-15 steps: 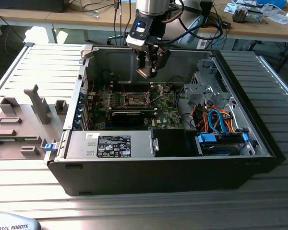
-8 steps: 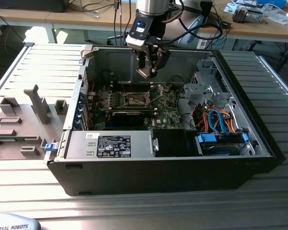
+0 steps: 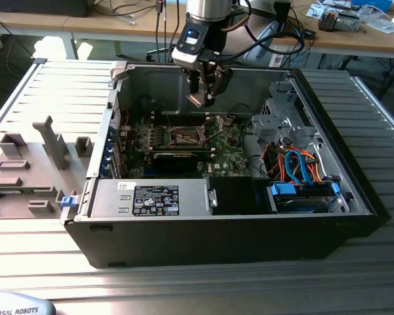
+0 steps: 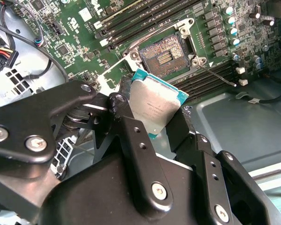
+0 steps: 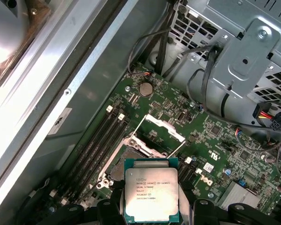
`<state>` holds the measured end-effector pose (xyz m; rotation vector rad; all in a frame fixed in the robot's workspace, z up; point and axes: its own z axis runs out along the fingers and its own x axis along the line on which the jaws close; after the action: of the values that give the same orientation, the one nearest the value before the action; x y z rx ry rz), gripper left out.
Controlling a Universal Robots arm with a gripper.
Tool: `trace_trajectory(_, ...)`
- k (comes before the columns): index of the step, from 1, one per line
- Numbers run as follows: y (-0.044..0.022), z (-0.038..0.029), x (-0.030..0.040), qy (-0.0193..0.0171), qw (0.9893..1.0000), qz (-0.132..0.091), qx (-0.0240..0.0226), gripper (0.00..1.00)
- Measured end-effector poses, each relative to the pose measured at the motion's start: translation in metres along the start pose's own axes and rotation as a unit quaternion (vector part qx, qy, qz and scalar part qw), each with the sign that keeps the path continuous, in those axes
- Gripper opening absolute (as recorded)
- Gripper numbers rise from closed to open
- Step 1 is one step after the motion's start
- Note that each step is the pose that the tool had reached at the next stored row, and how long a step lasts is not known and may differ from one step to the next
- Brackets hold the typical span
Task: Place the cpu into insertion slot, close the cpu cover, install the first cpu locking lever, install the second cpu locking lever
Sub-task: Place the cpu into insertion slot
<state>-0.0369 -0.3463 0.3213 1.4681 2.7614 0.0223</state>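
Holding: the claw [image 3: 201, 98] is clamped on the cpu [image 5: 151, 194], one finger on each of two opposite edges, which leaves the silver-grey top and the underside untouched.
Where the cpu is: in the air above the motherboard [image 4: 79, 28], inside the open computer case [image 3: 328, 164], not touching anything but the fingers. It is not yet in the slot.
Insertion slot: the socket [image 4: 166, 56] lies bare, its contact field showing. In both wrist views the chip hangs near it but off to one side rather than squarely over it.
Cpu cover: the thin metal frame [image 5: 163, 125] stands lifted off the socket on its hinge, which I judge is what leaves the opening free for the chip.
Locking levers: a thin wire lever [image 4: 218, 76] is swung out and away from the socket, unlatched. I cannot tell the second one apart with any certainty.
Close neighbours: memory slots [image 5: 96, 140] run just beside the socket, and a coin battery [image 5: 145, 88] sits further off on the board.
In the way: the raised cover and the loose lever both stand just beside the socket, and I judge them the likeliest snags.
Further off: a grey drive cage [image 3: 282, 121] with bundled cables [image 3: 302, 164] towards the exterior view's right, and a labelled power supply [image 3: 157, 199] at the near wall.
Support: the case rests on a ribbed metal bench [image 3: 184, 289], with grey fixtures [image 3: 26, 164] on the exterior view's left.
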Motion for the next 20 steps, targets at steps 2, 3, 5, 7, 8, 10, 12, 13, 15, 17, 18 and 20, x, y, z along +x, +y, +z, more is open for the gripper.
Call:
trace_trajectory(2,0.0000,0.0001,0.0000,0.0000,1.0000,0.001,0.0000,0.54)
trace_trajectory(3,0.0000,0.0001,0.0000,0.0000,1.0000,0.002,0.0000,0.54)
trace_trajectory(5,0.0000,0.0001,0.0000,-0.0001,1.0000,0.003,0.0000,0.54)
trace_trajectory(7,0.0000,0.0001,0.0000,-0.0001,1.0000,0.003,0.0000,0.54)
trace_trajectory(8,0.0000,0.0002,0.0000,-0.0001,1.0000,0.004,0.0000,0.54)
trace_trajectory(10,0.0000,0.0002,0.0000,-0.0001,1.0000,0.005,0.0001,0.54)
trace_trajectory(12,0.0000,0.0002,0.0000,-0.0001,1.0000,0.006,0.0001,0.54)
trace_trajectory(13,0.0000,0.0003,0.0000,-0.0001,1.0000,0.006,0.0001,0.54)
trace_trajectory(15,0.0000,0.0004,0.0000,-0.0002,1.0000,0.008,0.0001,0.54)
trace_trajectory(17,0.0000,0.0004,0.0000,-0.0002,1.0000,0.009,0.0001,0.54)
trace_trajectory(18,0.0000,0.0005,0.0000,-0.0002,0.9999,0.010,0.0001,0.54)
trace_trajectory(20,0.0000,0.0005,0.0000,-0.0002,0.9999,0.011,0.0001,0.54)
